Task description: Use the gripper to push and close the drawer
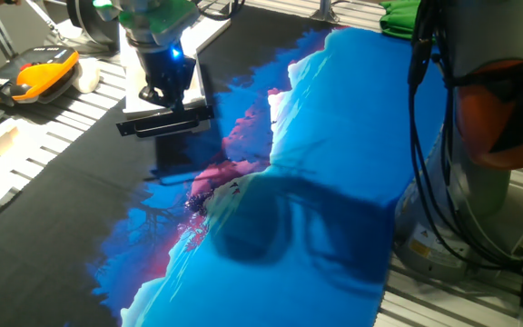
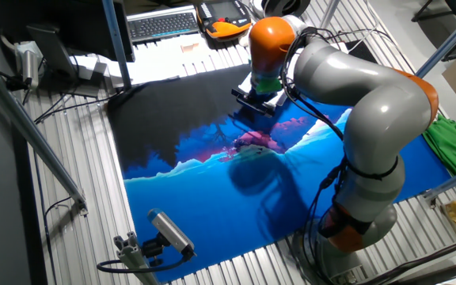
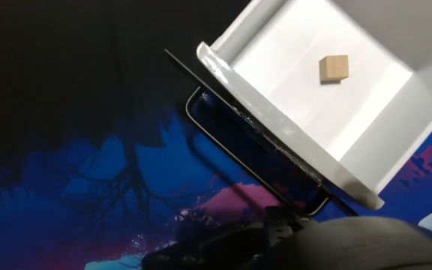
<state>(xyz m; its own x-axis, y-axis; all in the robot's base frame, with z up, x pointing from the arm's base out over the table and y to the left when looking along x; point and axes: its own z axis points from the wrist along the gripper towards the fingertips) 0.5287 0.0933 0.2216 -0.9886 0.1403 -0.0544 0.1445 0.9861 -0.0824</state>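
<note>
The drawer [image 3: 366, 112] stands pulled out from the white boxy unit [image 1: 209, 34] at the far side of the mat. In the hand view its pale tray holds a small wooden cube [image 3: 334, 68], and its black bar handle [image 3: 217, 147] runs along the front wall. The drawer also shows in one fixed view [image 1: 166, 123] and in the other fixed view [image 2: 252, 100]. The gripper [image 1: 166, 94], black with a blue light, hangs just above the drawer's front, seen also in the other fixed view [image 2: 261, 89]. Its fingers [image 3: 276, 236] are a dark blur; no gap shows.
A blue, pink and black printed mat [image 1: 334, 182] covers the table. An orange-and-black case [image 1: 30, 74] lies at the far left, a keyboard [image 2: 163, 25] beside it. The arm's grey base [image 1: 498, 109] with cables stands at the right. A green cloth [image 2: 450, 138] lies off the mat.
</note>
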